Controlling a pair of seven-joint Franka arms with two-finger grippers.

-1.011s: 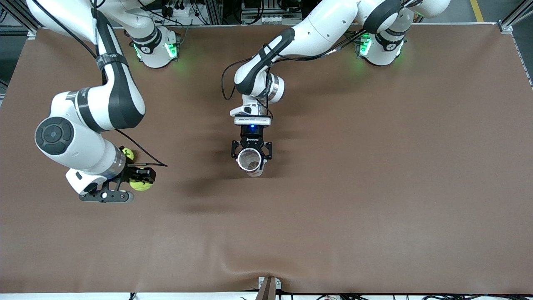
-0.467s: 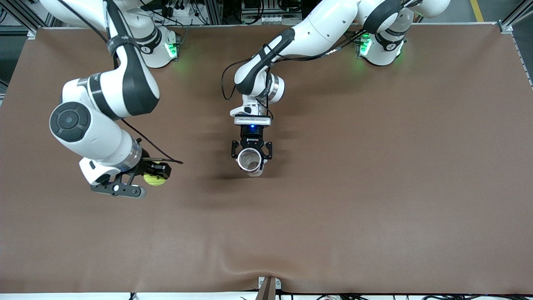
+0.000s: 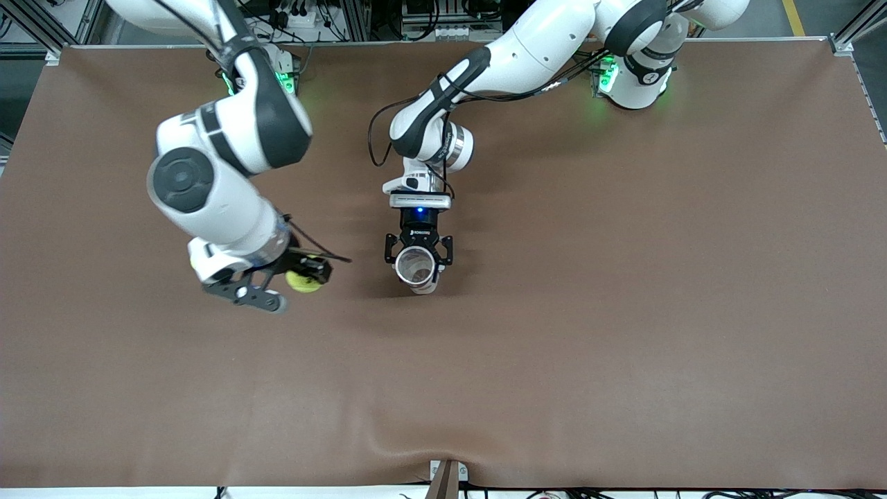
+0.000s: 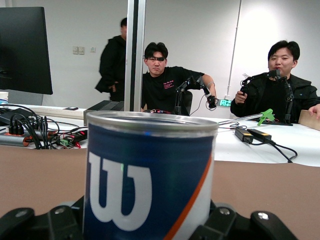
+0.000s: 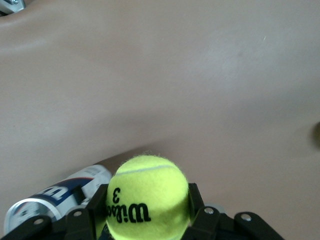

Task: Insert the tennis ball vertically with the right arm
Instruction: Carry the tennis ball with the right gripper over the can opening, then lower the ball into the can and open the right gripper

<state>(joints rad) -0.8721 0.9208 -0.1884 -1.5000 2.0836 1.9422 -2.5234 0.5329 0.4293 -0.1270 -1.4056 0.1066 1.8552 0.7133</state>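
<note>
Above the brown table (image 3: pixel 624 312), the right gripper (image 3: pixel 302 277) grips a yellow tennis ball (image 3: pixel 303 281) between clenched fingers. Toward the table's middle, the left gripper (image 3: pixel 418 256) clamps an upright, open-topped blue can (image 3: pixel 414 267).

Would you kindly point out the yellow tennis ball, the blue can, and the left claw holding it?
Yellow felt tennis ball (image 5: pixel 147 195): right wrist view, on its printed face.
Blue cylindrical can (image 4: pixel 145 185): left wrist view, on its label.
Left claw (image 3: pixel 418 251): front view, midway between fingertips, at the can's rim.
</note>
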